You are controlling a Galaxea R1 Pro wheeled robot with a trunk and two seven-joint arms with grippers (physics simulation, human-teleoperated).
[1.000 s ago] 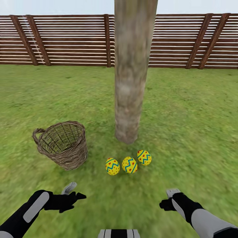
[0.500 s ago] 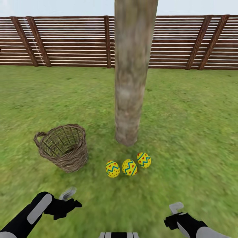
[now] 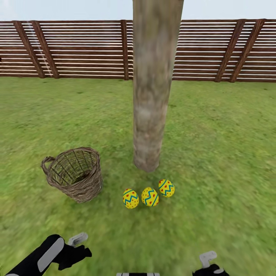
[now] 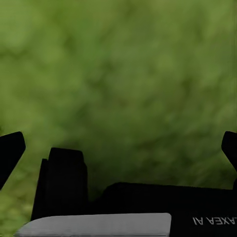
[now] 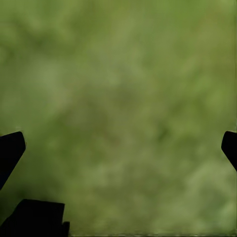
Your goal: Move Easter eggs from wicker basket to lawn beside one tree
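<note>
3 eggs [image 3: 150,196] beside tree [image 3: 152,88] — basket [image 3: 74,173] empty

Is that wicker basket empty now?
Empty: the wicker basket shows only weave inside; three Easter eggs lie on the lawn.

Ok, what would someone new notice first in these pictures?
Probably the thick grey-brown tree rising mid-lawn before the slatted wooden fence. At its foot lie the three Easter eggs in a row on the grass. The empty wicker basket stands to their left.
</note>
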